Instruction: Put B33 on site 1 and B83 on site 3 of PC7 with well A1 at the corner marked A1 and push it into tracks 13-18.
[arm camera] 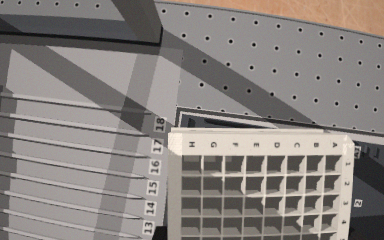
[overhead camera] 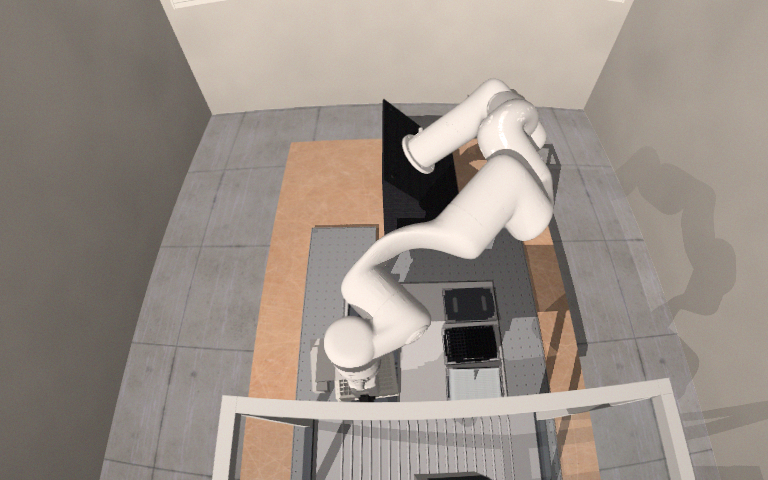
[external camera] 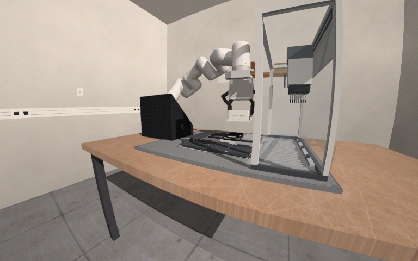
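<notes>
My gripper [external camera: 239,108] is shut on the white deep-well block B83 [external camera: 238,115] and holds it level, well above the deck. In the wrist view the block [arm camera: 260,192] fills the lower right, with column letters H to A along its top edge. Below it lies the dark carrier PC7 [arm camera: 367,172], beside the track numbers 13 to 18 [arm camera: 152,175]. From above, the arm hides most of the carrier and of the block [overhead camera: 345,388]. Nest S1 [overhead camera: 468,303] is empty. The black plate B38 [overhead camera: 470,343] sits in S2 and the white plate B33 [overhead camera: 474,383] in S3.
The instrument's white frame [overhead camera: 453,404] stands just beyond the gripper, its post [external camera: 257,92] close to the block. The loading rails [external camera: 280,150] lie inside it under the pipetting head [external camera: 299,70]. A black box [external camera: 163,117] stands at the arm's base.
</notes>
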Robot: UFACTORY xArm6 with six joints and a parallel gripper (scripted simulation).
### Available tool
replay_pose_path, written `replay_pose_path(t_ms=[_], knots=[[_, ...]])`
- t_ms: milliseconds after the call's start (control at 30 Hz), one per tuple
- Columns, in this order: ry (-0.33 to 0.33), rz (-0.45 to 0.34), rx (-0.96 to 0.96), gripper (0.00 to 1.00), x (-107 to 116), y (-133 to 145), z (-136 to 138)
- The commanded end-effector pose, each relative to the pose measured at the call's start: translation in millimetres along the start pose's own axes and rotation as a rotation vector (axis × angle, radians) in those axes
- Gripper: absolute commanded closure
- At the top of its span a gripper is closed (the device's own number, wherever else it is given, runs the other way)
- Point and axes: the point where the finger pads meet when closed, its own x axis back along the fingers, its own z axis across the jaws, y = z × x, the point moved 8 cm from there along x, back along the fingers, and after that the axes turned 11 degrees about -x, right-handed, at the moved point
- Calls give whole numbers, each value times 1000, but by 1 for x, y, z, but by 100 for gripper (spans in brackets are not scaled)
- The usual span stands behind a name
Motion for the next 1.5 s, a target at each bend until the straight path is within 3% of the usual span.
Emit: replay_pose_path(t_ms=[0, 667, 1467], knots=[[6, 4, -132, 100, 3, 0, -2], [6, 4, -136, 100, 3, 0, -2], [6, 4, -136, 100, -34, 0, -2]])
